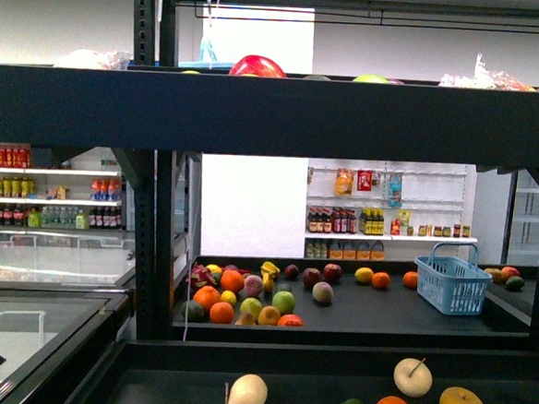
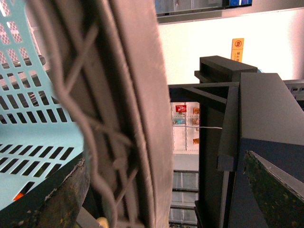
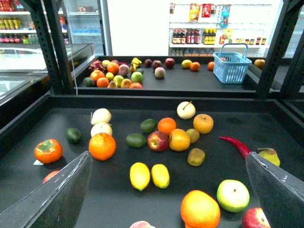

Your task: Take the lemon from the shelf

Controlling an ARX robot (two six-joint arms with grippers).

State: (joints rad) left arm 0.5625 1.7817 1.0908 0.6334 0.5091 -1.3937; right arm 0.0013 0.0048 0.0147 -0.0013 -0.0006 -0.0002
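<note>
Two lemons lie side by side on the dark shelf tier (image 3: 156, 100) in the right wrist view: one lemon (image 3: 139, 175) and a slightly smaller one (image 3: 160, 175). My right gripper (image 3: 167, 156) hangs open above and just short of them, its dark fingers (image 3: 57, 199) wide apart with nothing between. My left gripper (image 2: 165, 157) is open too, with a blurred grey cable-wrapped part close in front of its camera and a shelf upright (image 2: 213, 142) beyond. In the front view the shelf (image 1: 276, 115) fills the frame; neither arm nor these lemons show there.
Around the lemons lie an orange (image 3: 101, 146), a big yellow-orange fruit (image 3: 200, 209), a green-white apple (image 3: 232, 195), a kiwi (image 3: 196, 156), a red chilli (image 3: 236, 144) and a red apple (image 3: 158, 140). A blue basket (image 3: 232, 66) stands on the far shelf. A light-blue basket (image 2: 28, 118) is beside my left gripper.
</note>
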